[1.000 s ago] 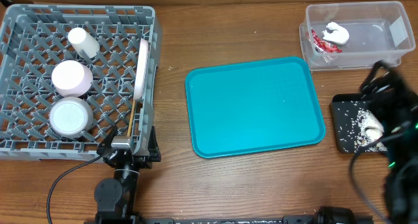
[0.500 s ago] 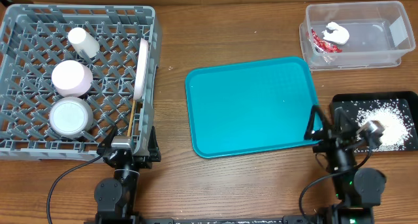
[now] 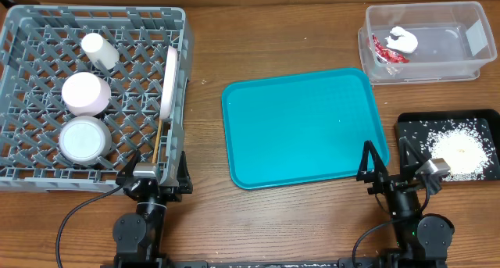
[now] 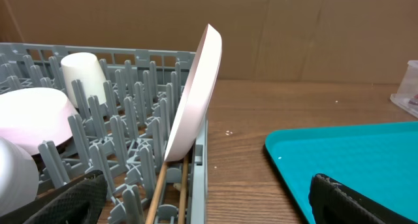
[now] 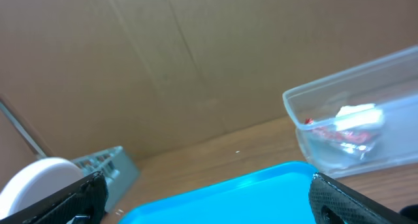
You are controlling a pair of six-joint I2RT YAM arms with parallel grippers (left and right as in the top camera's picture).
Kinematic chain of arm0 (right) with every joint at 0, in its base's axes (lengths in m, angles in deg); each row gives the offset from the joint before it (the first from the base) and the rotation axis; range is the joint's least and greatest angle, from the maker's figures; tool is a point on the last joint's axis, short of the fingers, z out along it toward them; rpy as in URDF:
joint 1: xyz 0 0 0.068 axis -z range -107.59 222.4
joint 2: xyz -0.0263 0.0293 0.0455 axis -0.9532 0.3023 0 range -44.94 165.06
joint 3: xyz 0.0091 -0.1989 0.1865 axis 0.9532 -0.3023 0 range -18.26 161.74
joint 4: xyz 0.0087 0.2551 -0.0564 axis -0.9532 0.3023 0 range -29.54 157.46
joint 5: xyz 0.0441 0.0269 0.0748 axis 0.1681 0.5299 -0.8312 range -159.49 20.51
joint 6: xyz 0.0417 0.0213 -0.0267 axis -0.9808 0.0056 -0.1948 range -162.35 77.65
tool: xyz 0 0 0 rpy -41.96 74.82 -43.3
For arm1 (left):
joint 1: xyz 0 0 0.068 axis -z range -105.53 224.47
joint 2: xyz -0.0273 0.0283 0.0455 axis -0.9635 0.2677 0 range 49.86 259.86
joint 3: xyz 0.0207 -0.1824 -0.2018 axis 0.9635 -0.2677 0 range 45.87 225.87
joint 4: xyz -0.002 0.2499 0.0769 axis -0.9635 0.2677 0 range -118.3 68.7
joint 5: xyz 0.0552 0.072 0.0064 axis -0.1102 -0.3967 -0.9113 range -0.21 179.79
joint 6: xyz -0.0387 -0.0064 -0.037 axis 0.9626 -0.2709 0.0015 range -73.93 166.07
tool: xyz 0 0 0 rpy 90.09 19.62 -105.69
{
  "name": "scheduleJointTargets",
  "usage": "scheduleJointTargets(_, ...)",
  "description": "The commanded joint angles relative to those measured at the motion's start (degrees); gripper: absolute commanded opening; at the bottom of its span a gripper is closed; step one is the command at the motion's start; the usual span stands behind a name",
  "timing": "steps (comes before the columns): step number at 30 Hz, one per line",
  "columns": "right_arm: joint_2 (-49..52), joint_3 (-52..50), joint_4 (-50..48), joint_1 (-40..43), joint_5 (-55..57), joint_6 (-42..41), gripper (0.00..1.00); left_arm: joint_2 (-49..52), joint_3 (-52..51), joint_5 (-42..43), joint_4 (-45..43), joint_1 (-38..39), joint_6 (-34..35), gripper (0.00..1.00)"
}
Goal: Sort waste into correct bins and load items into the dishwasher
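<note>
Change: the right arm has drawn back from over the black tray (image 3: 408, 135) to the near table edge; a second ago it covered the tray.
Crumbs (image 3: 457, 149): now in plain sight, heaped in the black tray with some scattered towards its left end.
Right gripper (image 3: 387, 163): released, fingers spread wide, nothing between them; it sits near the teal tray's near right corner.
Left gripper (image 3: 156, 166): unchanged, spread and empty, parked just in front of the rack (image 3: 94, 12).
Tub (image 3: 426, 8): holds the wrapper (image 3: 383, 51) and tissue (image 3: 404, 39), lying close together at its left end.
Rack contents: cup (image 3: 100, 51), white bowl (image 3: 86, 94) and grey bowl (image 3: 83, 141) in a column; plate (image 3: 169, 79) on edge at the right wall; chopsticks (image 3: 160, 143) lying along that wall below the plate.
Teal tray (image 3: 305, 127): bare.
Judgement: all waste is binned and all items are racked; with both arms withdrawn, the task appears complete.
Writing: none legible; a pale patch on the tub's right end cannot be read.
</note>
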Motion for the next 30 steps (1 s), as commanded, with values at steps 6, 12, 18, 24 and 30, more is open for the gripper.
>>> scheduleJointTargets(6,-0.68,-0.59,8.35,-0.28,5.73,8.98,1.0,-0.61,-0.24,-0.55,0.09,0.37,-1.29,1.0)
scheduleJointTargets(12,-0.68,-0.59,8.39,-0.28,6.14,16.57,1.0,-0.61,-0.24,-0.55,0.09,0.37,-1.29,1.0)
scheduleJointTargets(18,-0.68,-0.59,8.48,-0.28,6.99,16.52,1.0,-0.61,-0.24,-0.55,0.09,0.37,-1.29,1.0)
scheduleJointTargets(24,-0.68,-0.59,8.48,-0.28,6.84,14.53,0.99,-0.61,-0.24,-0.55,0.09,0.37,-1.29,1.0)
scheduleJointTargets(30,-0.68,-0.59,8.37,-0.28,7.02,14.53,1.0,-0.59,-0.24,-0.55,0.09,0.37,-1.29,1.0)
